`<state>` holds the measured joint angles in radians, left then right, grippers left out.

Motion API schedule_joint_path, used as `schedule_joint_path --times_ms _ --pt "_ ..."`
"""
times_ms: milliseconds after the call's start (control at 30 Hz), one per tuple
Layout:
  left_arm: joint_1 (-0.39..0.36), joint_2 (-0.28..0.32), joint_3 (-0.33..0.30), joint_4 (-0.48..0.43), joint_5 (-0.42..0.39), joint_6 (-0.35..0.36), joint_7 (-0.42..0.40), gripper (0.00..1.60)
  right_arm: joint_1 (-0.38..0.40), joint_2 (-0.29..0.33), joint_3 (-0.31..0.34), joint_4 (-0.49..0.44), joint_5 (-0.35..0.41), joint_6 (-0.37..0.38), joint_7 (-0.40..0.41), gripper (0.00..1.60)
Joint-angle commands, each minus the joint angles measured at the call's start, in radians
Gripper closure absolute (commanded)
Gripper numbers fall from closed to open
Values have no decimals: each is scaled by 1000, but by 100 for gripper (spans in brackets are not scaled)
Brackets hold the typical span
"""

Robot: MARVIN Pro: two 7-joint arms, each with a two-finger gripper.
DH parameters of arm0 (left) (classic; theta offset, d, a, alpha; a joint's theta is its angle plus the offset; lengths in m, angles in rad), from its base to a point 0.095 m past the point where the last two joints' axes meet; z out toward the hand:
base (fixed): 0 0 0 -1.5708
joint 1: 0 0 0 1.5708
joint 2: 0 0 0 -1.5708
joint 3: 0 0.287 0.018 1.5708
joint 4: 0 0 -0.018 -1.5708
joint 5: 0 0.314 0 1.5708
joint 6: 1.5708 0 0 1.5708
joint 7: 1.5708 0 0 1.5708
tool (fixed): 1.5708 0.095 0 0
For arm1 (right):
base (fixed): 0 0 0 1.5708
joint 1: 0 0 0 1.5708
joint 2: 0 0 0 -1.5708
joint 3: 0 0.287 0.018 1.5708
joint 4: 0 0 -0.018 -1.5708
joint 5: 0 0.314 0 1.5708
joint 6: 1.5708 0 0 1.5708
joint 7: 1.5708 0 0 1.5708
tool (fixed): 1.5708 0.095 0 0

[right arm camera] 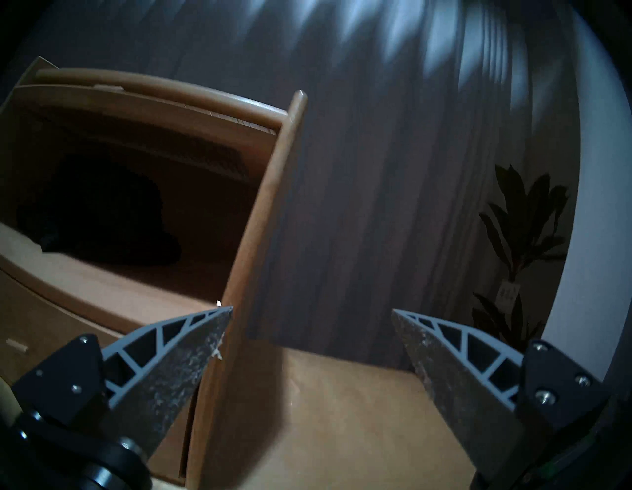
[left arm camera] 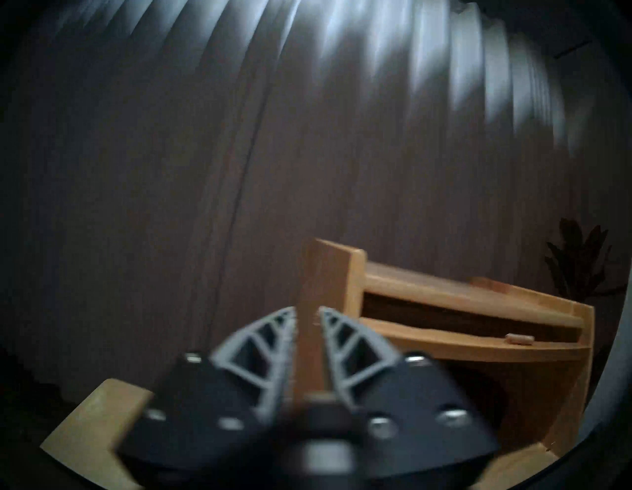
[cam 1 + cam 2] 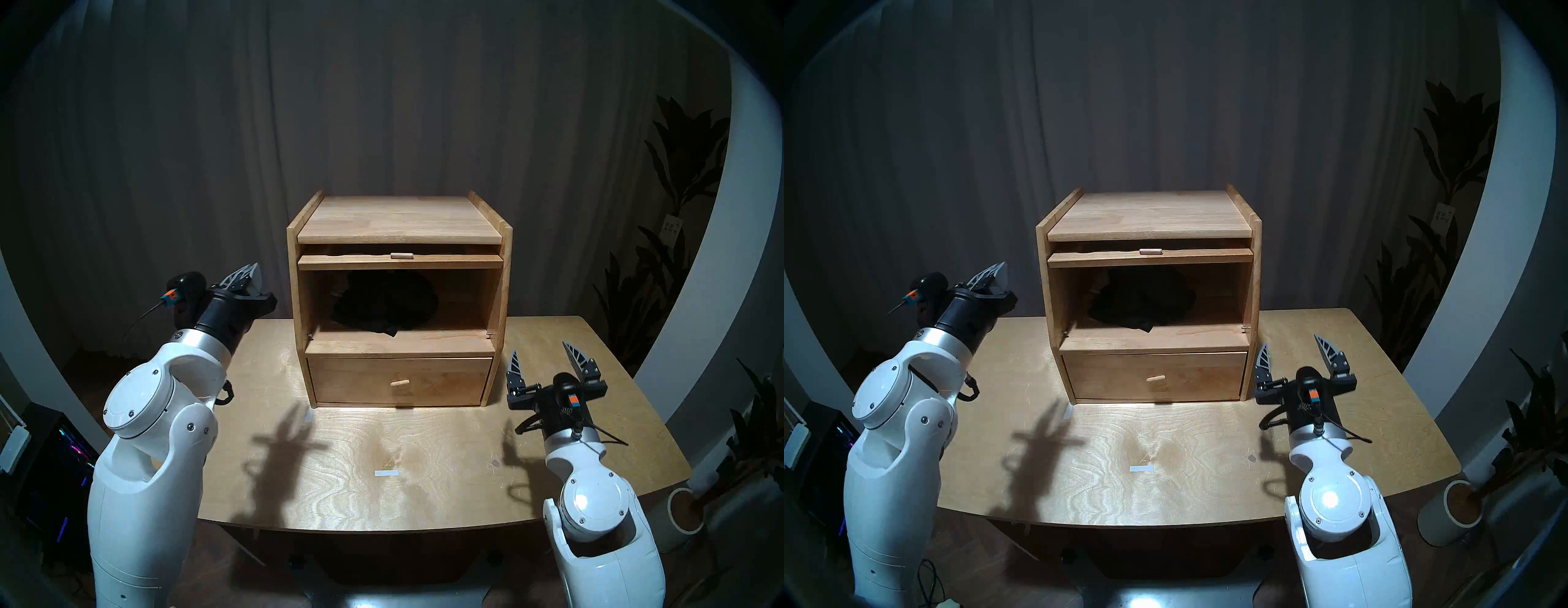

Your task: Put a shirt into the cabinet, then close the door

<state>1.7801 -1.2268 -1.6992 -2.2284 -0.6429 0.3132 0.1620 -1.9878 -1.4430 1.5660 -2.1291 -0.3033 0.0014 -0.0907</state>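
I see the shirt (image 3: 385, 306), a dark crumpled bundle, lying inside the upper compartment of the cabinet (image 3: 399, 220), toward the left of the compartment floor, one fold reaching close to the front lip. The door (image 3: 401, 260) is lifted and lies flat just under the cabinet top, only its front edge and small peg handle showing, so the compartment stands open. Below it the drawer (image 3: 399, 382) sits flush with its own peg. The cabinet stands toward the back edge of the table (image 3: 424, 475), about midway between the side edges. My left gripper (image 3: 248, 276) hangs off the cabinet's left side, above the table's back left corner, jaws drawn together with nothing between them; its wrist view is blurred. My right gripper (image 3: 543, 361) hovers over the table just beside the cabinet's lower right front corner, fingers spread wide and empty. A small white strip (image 3: 387, 472) lies near the table's front edge.
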Motion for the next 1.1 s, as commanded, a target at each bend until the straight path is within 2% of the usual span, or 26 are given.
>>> schedule_joint_path --times_ms 0,33,133,300,333,400,467,600,667,733,800,833,900,967,1033,1067 --pt "8 6 -26 19 -21 3 -16 0 99 105 -26 -60 -142 77 62 0" --pt "9 6 -30 33 -28 8 -19 0 124 123 -40 -68 -185 101 84 0" --pt "8 6 -34 47 -36 12 -23 0 146 134 -63 -80 -221 130 109 0" --pt "-6 4 -48 92 -66 23 -35 0 208 156 -135 -107 -338 239 187 0" --pt "-6 4 -48 92 -66 23 -35 0 208 156 -135 -107 -338 239 187 0" --pt "-14 5 -47 113 -79 26 -44 0 239 161 -179 -128 -392 285 224 0" --pt "-17 5 -44 119 -82 27 -46 0 251 159 -191 -131 -407 294 228 0" --pt "-31 3 -35 145 -101 27 -61 0 286 132 -256 -156 -460 372 265 0" --pt "-41 1 -27 169 -112 27 -68 0 295 94 -294 -195 -486 423 261 0" --pt "-47 0 -22 180 -119 28 -73 0 303 84 -314 -212 -502 450 267 0" --pt "-53 -2 -9 191 -126 28 -81 0 320 45 -353 -236 -479 445 263 0" --pt "-57 -3 1 196 -130 29 -85 0 328 59 -359 -244 -523 455 244 0" --pt "-70 -3 20 207 -141 27 -102 0 310 23 -389 -281 -523 499 234 0" --pt "-80 -4 34 214 -149 25 -115 0 303 41 -398 -280 -569 533 209 0" --pt "-91 -4 44 221 -158 23 -127 0 276 57 -408 -281 -647 575 188 0" --pt "-92 -4 47 220 -160 24 -128 0 271 97 -396 -267 -683 590 190 0"
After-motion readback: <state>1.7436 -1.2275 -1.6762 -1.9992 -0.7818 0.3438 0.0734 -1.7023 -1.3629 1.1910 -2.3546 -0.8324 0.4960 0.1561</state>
